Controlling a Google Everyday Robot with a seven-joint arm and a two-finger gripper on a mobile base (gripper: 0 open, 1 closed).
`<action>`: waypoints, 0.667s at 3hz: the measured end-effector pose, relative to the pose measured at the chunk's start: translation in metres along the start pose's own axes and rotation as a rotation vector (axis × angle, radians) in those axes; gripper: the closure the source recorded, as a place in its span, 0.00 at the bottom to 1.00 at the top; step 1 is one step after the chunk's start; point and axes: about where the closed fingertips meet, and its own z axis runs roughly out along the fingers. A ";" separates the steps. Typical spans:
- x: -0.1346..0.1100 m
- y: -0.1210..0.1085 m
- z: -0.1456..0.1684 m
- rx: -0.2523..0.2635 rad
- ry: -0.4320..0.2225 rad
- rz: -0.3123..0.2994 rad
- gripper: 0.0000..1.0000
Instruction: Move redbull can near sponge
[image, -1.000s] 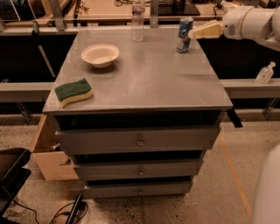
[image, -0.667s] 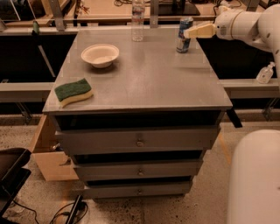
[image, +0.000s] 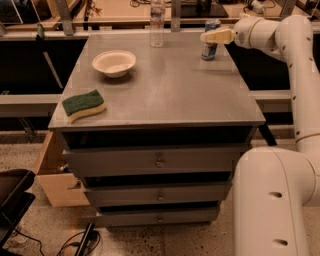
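Grey desk with drawers, cluttered bench behind. Can stands at the far right. Sponge lies at the near left edge, well apart, so I expect a long diagonal carry. Claw sits level across the can's upper half, set up for a side grab, I reckon. It covers that part of the can, and I can't tell if it's apart or clamped. Bottle is cut off at the top.

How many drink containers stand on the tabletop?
2: the clear bottle at the far edge; the redbull can toward the far right corner, the pincer at it.
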 end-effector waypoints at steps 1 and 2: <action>0.014 0.007 0.026 -0.019 -0.041 0.104 0.03; 0.020 0.013 0.038 -0.037 -0.067 0.166 0.06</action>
